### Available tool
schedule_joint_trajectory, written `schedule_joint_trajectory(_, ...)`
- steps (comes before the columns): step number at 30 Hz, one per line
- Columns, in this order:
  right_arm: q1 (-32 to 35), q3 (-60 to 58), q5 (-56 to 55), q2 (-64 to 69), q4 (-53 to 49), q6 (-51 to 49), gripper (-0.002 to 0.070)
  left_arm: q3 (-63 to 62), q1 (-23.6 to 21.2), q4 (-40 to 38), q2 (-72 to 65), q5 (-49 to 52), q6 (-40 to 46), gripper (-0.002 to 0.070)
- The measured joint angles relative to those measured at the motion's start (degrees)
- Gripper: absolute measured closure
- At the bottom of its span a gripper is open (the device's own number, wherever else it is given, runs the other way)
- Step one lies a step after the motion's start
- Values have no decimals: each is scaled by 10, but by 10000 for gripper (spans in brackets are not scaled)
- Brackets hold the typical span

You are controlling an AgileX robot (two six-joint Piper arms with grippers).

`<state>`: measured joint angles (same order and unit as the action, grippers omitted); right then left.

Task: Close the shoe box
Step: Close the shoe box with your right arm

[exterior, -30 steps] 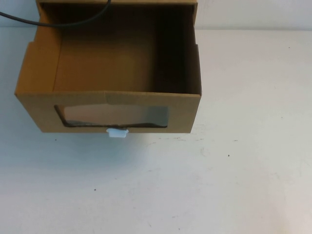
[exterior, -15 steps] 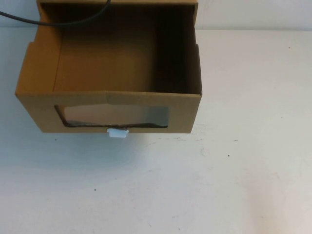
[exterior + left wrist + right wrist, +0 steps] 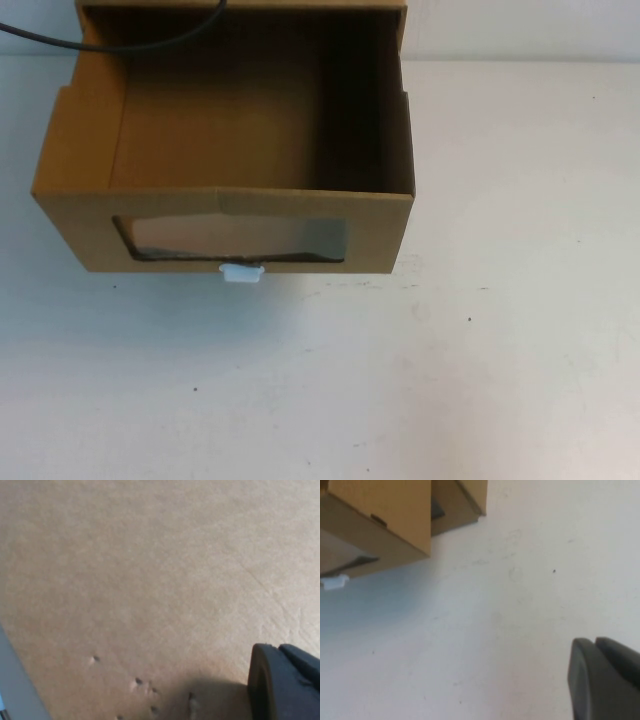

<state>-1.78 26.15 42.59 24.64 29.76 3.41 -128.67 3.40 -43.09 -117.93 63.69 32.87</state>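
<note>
The shoe box (image 3: 380,235) is a brown cardboard drawer, pulled out toward me with its inside bare. Its front has a clear window (image 3: 235,238) and a small white pull tab (image 3: 241,272) below it. The drawer's rear sits in the brown sleeve (image 3: 395,20) at the far edge. Neither gripper shows in the high view. My left gripper (image 3: 280,680) is shut with nothing in it, very close over a plain cardboard face (image 3: 150,580). My right gripper (image 3: 596,675) is shut and empty above the white table (image 3: 495,630), well away from the shoe box (image 3: 380,520) and its tab (image 3: 334,582).
A thin black cable (image 3: 120,45) crosses the drawer's far left corner. White table (image 3: 500,300) stretches in front of and to the right of the box. Part of the brown sleeve (image 3: 455,505) shows behind the drawer in the right wrist view.
</note>
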Motion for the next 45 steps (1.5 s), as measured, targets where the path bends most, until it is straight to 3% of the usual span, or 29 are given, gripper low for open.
schedule_joint_trajectory(9, 0, 186, 102, 226, 60, 148, 687, 0, 0, -3, 0, 1, -1, 680)
schedule_joint_trajectory(12, -29, 239, 110, 287, 81, 173, 687, 0, 0, -3, 0, 1, -1, 680)
schedule_joint_trajectory(16, -128, 297, 83, 350, 61, 158, 687, 0, 0, -3, 0, 1, -1, 680)
schedule_joint_trajectory(23, -349, 371, 5, 436, -60, 51, 687, 0, 0, -3, 0, 1, -1, 680)
schedule_joint_trajectory(28, -436, 416, -52, 502, -81, 39, 687, 0, 0, -4, 0, 1, -1, 680)
schedule_joint_trajectory(45, -449, 588, -81, 686, -115, 39, 687, 0, 0, -4, 0, 1, -1, 680)
